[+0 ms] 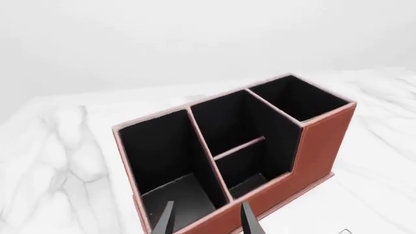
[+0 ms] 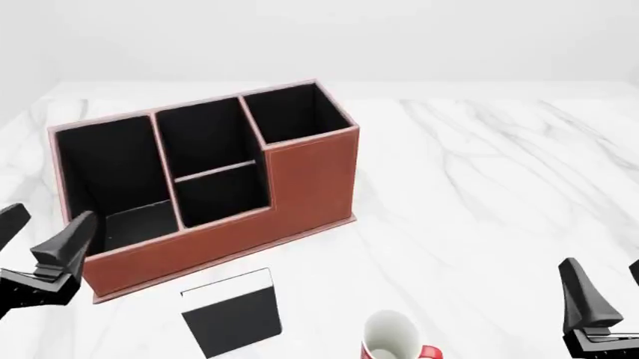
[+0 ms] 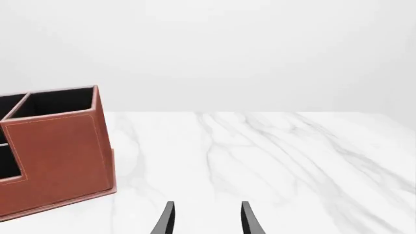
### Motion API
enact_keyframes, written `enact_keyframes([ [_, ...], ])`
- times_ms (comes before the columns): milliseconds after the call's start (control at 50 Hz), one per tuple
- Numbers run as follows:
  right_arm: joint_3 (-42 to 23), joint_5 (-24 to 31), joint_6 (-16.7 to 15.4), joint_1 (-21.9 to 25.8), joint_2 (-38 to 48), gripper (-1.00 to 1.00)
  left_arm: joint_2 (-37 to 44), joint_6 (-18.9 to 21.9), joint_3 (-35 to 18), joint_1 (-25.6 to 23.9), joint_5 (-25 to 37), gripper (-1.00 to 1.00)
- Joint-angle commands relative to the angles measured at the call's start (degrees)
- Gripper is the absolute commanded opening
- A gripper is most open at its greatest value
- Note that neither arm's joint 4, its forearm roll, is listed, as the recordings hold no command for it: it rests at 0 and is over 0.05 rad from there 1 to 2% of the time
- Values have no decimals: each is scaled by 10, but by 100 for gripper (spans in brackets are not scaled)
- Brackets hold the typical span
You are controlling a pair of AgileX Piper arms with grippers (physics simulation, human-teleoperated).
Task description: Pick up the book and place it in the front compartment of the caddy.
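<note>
The book (image 2: pixel 232 317) stands upright on the marble table just in front of the caddy (image 2: pixel 310 179), its white strip up and its black cover away from the caddy. The caddy is reddish-brown with black insides, and its low front compartment (image 2: pixel 221 196) sits behind the stepped wall. My left gripper (image 2: pixel 42 230) hovers open at the caddy's left front corner, left of the book. In the left wrist view this gripper (image 1: pixel 206 222) looks down into the caddy (image 1: pixel 318 141). My right gripper (image 2: pixel 607 293) is open at the near right, far from the book. The right wrist view shows that gripper (image 3: pixel 206 218) empty over bare table, beside the caddy's end (image 3: pixel 62 151).
A white mug with a red handle (image 2: pixel 393 340) stands near the front edge, right of the book. The white marble table (image 2: pixel 499 187) stretches to the right of the caddy.
</note>
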Motion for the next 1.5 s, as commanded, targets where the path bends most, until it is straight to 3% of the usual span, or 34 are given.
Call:
enact_keyframes([
  [20,0,0,0,0,-1,100,75,21,-129,-59,104,100],
  [60,0,0,0,0,-1,100,82,20,-154,-82,130,100],
  [140,0,0,0,0,-1,100,101,28,-172,-78,146,100],
  [160,0,0,0,0,-1,100,89,41,-195,-116,166,100],
  [200,0,0,0,0,-1,100,107,43,-203,-102,175,100],
  [260,0,0,0,0,-1,100,125,37,-258,-110,216,100],
  [420,0,0,0,0,-1,100,192,78,-331,-133,284,100],
  [740,0,0,0,0,-1,100,298,136,-435,-194,408,100],
  [840,0,0,0,0,-1,100,333,173,-439,-189,432,100],
  [1000,0,0,0,0,-1,100,358,196,-462,-201,473,100],
  [1500,0,0,0,0,-1,100,396,214,-466,-254,522,100],
])
